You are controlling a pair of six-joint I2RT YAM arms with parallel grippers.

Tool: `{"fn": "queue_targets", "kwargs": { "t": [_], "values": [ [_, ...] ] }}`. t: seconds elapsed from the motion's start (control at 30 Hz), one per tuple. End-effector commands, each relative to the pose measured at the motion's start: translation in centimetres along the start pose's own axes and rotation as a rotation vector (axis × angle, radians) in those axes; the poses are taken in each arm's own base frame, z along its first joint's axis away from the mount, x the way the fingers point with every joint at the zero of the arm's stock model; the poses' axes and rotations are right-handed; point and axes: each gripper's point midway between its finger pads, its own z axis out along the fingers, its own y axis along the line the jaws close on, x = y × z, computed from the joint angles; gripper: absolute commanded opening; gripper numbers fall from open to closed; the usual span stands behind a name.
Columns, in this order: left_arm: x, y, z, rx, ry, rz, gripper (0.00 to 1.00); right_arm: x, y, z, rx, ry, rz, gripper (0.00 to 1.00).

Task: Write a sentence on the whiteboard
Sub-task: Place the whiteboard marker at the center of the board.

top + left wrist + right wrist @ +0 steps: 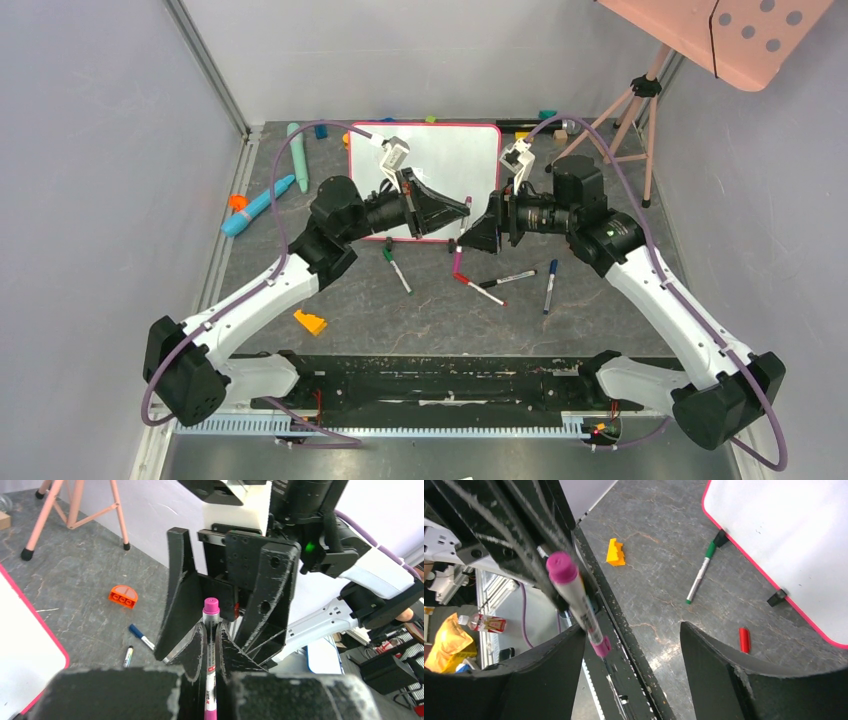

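Whiteboard [450,150], pink-framed, lying flat at upper centre of the overhead view; left gripper [211,645], over its lower edge, pinching a pink marker [210,611]; right gripper [633,627], facing it, jaws spread either side of the marker's free end.

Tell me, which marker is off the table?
The pink-capped marker, pinched in the left end effector. The green marker and blue marker lie flat on the table.

Walls [80,150]: pale grey, plain, on three sides.
Tabletop [400,320]: dark grey, marbled, scuffed.
Tripod [646,87]: pink, black-footed, back right corner.
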Motion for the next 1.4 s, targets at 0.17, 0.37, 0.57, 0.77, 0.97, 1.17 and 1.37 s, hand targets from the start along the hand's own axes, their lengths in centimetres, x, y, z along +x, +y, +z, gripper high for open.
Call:
{"fn": "queue_targets", "kwargs": {
  "t": [0.17, 0.37, 0.57, 0.77, 0.97, 1.17, 1.37],
  "values": [
    [-1.0, -1.4, 1.3, 0.051, -0.052, 0.098, 0.02, -0.8, 1.2, 0.3, -0.074, -0.027, -0.028, 0.46],
    [-0.7, -0.8, 1.6, 0.036, -0.047, 0.070, 0.17, -0.9, 1.3, 0.3, -0.081, -0.036, -0.013, 0.07],
    [-1.4, -0.5, 0.8, 0.000, -0.130, 0.036, 0.78, -0.8, 0.0, 0.0, 0.009, -0.067, 0.002, 0.00],
    [-0.9, 0.3, -0.3, -0.066, -0.123, 0.063, 0.93, -2.2, -1.4, -0.6, 0.125, -0.136, 0.007, 0.00],
    [0.5, 0.6, -1.9, -0.096, -0.108, 0.092, 0.92, -3.6, -2.3, -1.4, 0.201, -0.206, 0.022, 0.00],
    [1.6, 4.4, -3.2, -0.326, -0.069, 0.029, 0.93, 4.5, -12.3, -2.9, 0.614, 0.015, 0.222, 0.00],
    [2.8, 7.5, -5.6, -0.546, -0.006, 0.001, 0.93, 13.1, -20.9, -6.1, 0.897, 0.190, 0.393, 0.00]
  ]
}}
